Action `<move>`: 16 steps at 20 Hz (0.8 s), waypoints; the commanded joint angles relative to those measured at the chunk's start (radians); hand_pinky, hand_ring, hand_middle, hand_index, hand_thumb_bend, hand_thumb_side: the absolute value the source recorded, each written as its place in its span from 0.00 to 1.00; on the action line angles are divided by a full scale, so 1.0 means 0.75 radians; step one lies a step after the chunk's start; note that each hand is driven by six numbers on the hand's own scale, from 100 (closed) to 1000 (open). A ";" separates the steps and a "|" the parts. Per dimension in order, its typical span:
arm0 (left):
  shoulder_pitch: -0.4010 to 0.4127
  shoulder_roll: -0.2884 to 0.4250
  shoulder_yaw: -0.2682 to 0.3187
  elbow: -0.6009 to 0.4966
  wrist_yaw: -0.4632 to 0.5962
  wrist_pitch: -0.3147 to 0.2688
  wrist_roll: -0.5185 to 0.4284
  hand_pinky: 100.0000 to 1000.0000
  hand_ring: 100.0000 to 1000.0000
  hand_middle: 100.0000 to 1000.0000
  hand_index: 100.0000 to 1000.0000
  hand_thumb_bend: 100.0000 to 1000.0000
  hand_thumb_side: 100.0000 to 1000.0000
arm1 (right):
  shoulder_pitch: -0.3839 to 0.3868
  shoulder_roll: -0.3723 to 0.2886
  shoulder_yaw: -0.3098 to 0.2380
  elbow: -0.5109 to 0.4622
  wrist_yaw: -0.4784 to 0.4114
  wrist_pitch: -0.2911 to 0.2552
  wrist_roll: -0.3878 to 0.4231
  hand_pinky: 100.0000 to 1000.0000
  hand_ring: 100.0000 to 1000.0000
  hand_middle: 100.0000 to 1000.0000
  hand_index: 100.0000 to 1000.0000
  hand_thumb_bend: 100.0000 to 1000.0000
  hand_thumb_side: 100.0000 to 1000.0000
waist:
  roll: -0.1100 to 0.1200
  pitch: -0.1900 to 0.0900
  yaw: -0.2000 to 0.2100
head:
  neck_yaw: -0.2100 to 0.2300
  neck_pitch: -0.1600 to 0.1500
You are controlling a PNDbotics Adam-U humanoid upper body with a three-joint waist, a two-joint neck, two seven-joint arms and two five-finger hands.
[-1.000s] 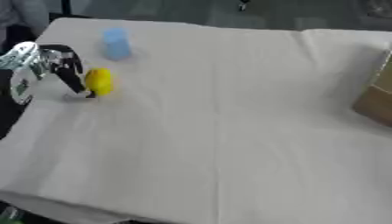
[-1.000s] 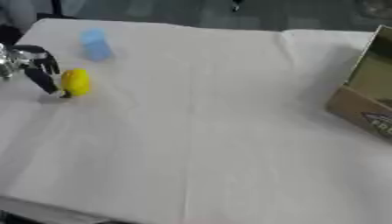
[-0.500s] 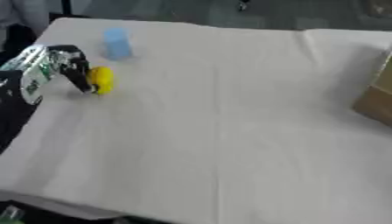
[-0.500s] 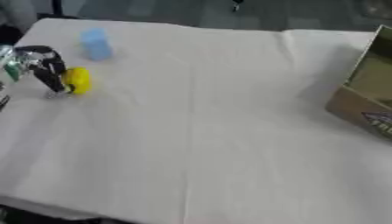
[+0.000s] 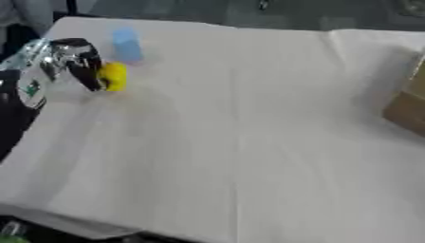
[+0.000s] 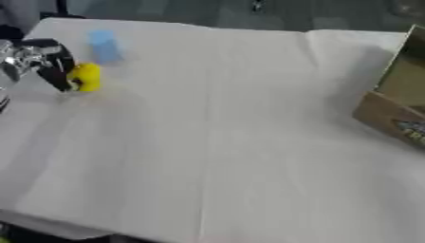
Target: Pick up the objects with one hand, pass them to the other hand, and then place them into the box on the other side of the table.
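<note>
step: pick | my left hand now closes around the yellow object, at 10 o'clock on the table | change: fingers wrapped it since a second ago | next: lift, pass toward box at 3 o'clock

Yellow object, blue block, cardboard box.

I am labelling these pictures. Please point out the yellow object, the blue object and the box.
yellow object (image 5: pixel 114 76), left eye view, middle of its body
blue object (image 5: pixel 126 44), left eye view, its front face
box (image 6: pixel 397 121), right eye view, near cardboard flap
</note>
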 commanded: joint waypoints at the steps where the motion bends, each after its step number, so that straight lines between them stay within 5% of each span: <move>1: 0.013 0.088 0.055 -0.145 0.088 0.048 0.041 0.69 0.66 0.53 0.54 0.01 0.07 | -0.011 -0.043 -0.023 -0.017 0.004 -0.006 -0.004 0.97 0.74 0.83 0.92 0.00 0.39 | 0.008 -0.008 0.002 | -0.006 -0.001; 16: 0.175 0.154 0.145 -0.619 0.335 0.157 0.301 0.65 0.58 0.47 0.49 0.00 0.06 | -0.007 -0.044 -0.031 -0.022 0.001 -0.011 -0.010 0.97 0.74 0.83 0.92 0.00 0.38 | -0.005 -0.007 0.009 | -0.091 -0.027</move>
